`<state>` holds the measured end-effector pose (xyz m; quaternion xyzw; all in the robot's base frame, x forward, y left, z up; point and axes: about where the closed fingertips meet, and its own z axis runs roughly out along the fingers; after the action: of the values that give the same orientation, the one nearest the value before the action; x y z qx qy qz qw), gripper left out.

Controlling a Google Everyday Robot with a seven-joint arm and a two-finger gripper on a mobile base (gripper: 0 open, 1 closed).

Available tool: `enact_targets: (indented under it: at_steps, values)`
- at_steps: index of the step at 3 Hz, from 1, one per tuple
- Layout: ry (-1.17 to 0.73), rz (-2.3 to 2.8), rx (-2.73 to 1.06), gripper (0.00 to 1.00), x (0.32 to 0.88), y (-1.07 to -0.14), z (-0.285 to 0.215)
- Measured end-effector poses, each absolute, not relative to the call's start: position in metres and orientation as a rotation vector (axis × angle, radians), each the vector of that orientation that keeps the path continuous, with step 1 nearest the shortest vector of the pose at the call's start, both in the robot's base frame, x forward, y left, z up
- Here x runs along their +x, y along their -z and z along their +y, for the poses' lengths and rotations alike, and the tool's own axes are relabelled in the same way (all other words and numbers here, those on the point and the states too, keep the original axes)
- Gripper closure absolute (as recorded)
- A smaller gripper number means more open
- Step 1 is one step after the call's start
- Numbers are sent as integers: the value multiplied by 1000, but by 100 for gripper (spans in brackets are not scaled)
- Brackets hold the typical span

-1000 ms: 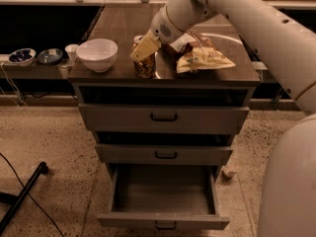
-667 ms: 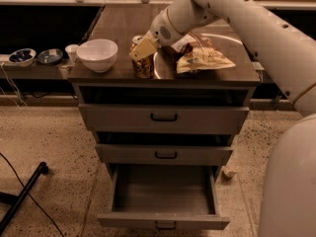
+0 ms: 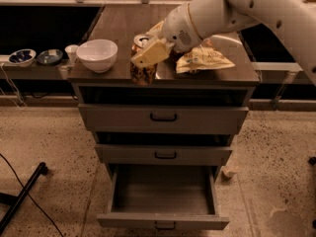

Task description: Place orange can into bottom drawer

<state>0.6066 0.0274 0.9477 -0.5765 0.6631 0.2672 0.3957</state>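
Observation:
The orange can point(image 3: 143, 74) stands upright at the front edge of the cabinet top point(image 3: 123, 19), its silver top showing. My gripper point(image 3: 148, 53) comes in from the right and is closed around the can's upper half, with one cream finger point(image 3: 150, 52) across its front. The bottom drawer point(image 3: 163, 224) is pulled open below, and its inside is empty. The two shallower drawers above it are shut.
A white bowl point(image 3: 97, 54) sits left of the can and a yellow snack bag point(image 3: 202, 59) sits right of it, under my arm. Small dishes point(image 3: 22, 57) and a cup point(image 3: 72, 51) stand on a low shelf at left. A black stand leg point(image 3: 22, 196) lies on the floor.
The gripper has risen a little, shifted sideways and closed further: it is on the can at the front edge of the cabinet top. The drawer stays open.

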Motion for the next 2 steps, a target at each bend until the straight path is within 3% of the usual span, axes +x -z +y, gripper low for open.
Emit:
enact_targets:
  at_steps: [2]
  values:
    - [-677,1722,-1475,100,593,-894,25]
